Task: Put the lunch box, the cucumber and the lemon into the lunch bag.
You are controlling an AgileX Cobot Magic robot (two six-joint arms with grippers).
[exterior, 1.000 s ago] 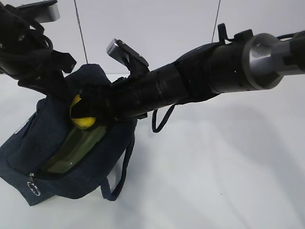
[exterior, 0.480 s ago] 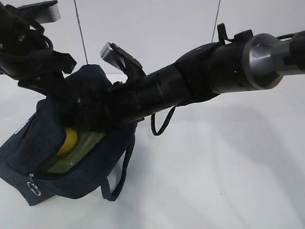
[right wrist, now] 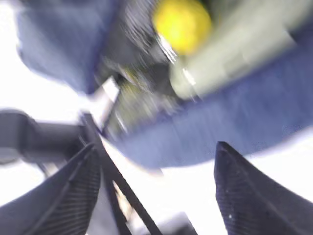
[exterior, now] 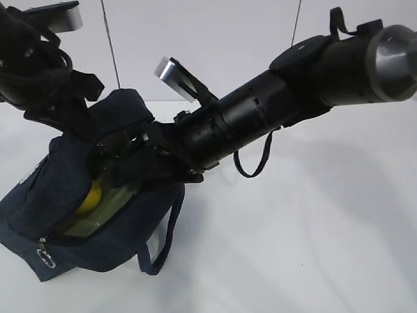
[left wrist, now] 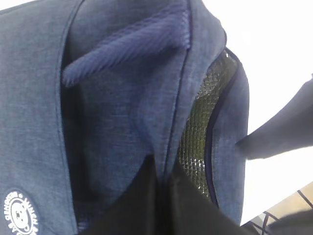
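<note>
The lunch bag (exterior: 71, 195) lies slumped on the white counter (exterior: 293, 248) at the left, its top unzipped and gaping; it is boxy dark navy fabric with a loop handle (exterior: 159, 241) trailing toward the front and a silver ring pull (exterior: 43, 242) at the near corner. Inside, the lemon (exterior: 93, 194) shows bright yellow, resting on the pale green lid of the lunch box (exterior: 98, 215) (the cucumber I cannot make out in any view). The right hand (right wrist: 156, 191) hangs just above the opening with its jaws spread and nothing between them, so the lemon looks released; the left hand (left wrist: 164, 205) is clenched on the bag's edge fabric, holding the mouth open. I judge the lemon step finished; next the right arm should lift clear of the handles without snagging them.
</note>
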